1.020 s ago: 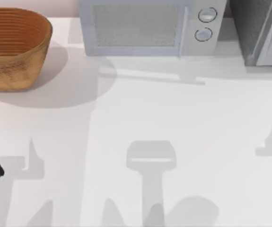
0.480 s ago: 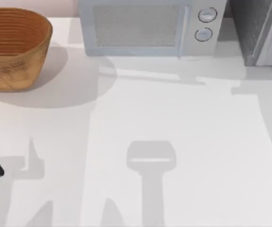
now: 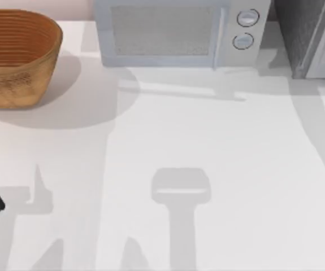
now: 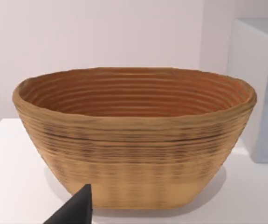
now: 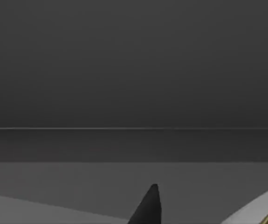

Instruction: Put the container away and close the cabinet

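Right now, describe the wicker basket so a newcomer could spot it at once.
Start at the white microwave along the table's far edge, then look left to the far left corner. There sits the basket, oval and open-topped. Its ribbed golden-brown weave stands apart from the pale microwave and the grey cabinet.

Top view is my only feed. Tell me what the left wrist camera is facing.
Observer: It faces the woven basket side-on, with the left tool low in front of it.
Operator: Report what is inside the basket.
Observer: Its ribbed inner wall shows. The near rim hides its floor, so I cannot tell.
Operator: Now give me the right wrist camera.
Observer: That view is dark.
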Tool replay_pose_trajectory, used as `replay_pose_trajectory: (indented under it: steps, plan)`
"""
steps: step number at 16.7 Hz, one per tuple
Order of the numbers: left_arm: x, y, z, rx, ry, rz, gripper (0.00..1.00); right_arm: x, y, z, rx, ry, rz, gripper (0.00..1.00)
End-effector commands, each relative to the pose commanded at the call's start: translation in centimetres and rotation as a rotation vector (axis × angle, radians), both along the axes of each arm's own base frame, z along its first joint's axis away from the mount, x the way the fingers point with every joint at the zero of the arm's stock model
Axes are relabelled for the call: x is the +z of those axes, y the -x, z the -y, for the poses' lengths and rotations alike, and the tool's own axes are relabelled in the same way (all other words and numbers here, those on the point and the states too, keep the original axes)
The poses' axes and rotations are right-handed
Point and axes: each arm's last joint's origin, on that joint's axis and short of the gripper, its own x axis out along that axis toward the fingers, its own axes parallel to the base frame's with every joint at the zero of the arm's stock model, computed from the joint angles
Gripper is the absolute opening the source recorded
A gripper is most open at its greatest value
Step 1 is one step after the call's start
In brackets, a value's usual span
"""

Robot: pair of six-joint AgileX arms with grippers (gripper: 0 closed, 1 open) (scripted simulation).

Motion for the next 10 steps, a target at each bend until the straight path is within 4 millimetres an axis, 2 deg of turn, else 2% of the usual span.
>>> replay_pose_trajectory:
  steps: [7, 10]
  plan:
    - [0.0, 0.0, 0.0, 0.0, 0.0, 0.0, 1.0, 0.2, -0.4, 0.0, -0.003, -0.001, -0.001, 0.0]
    - [0.0, 0.0, 0.0, 0.0, 0.0, 0.0, 1.0, 0.7, -1.6, -0.2, -0.003, -0.004, -0.006, 0.0]
